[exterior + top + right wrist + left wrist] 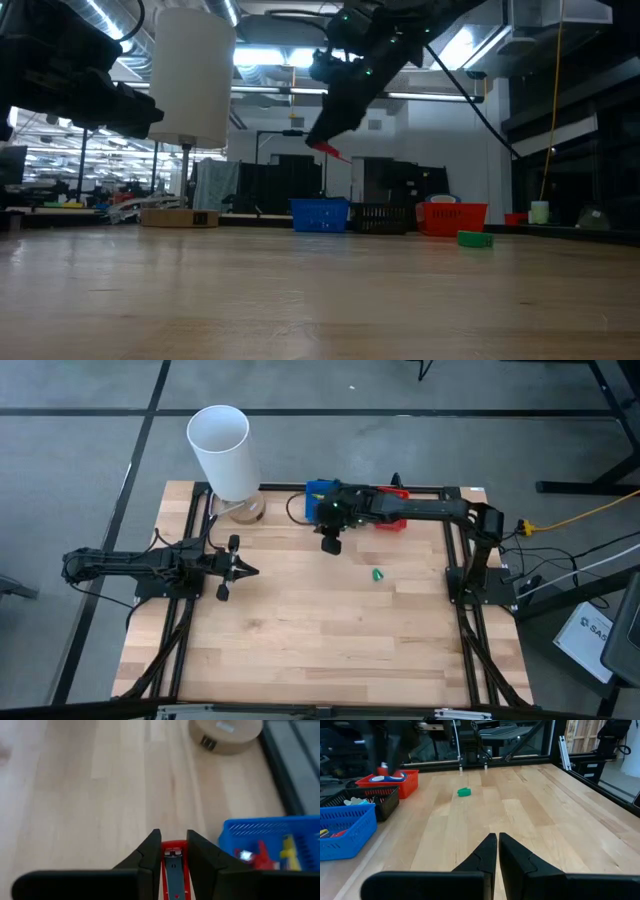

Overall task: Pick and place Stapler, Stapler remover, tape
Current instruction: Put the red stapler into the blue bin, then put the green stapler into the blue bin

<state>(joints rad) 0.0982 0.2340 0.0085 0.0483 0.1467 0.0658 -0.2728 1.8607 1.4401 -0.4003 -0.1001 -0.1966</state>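
My right gripper [330, 542] hangs high over the table's far side, just in front of the blue basket [318, 492], and is shut on a red stapler [173, 856] with a grey metal channel. Its red end [330, 151] also shows in the low view. A small green object [377, 574] lies on the bare wood right of centre, also seen as a green object [464, 792] in the left wrist view. My left gripper [247, 570] waits shut over the table's left half. A ring-shaped tape roll shows in the red basket. My right gripper pinches the red stapler between its two fingers [150, 852], one on each long side, the fingers lying along it. The stapler's end [173, 851] sits between the fingertips. It is lifted well clear of the table and slants downward below the fingers [345, 110].
Three baskets stand in a row at the far edge: blue [345, 830] holding red and yellow items, black [370, 800], red [395, 780]. A tall white cylinder [222, 450] on a round base [225, 735] stands at the far left corner. Bare wood spreads across the middle and near side.
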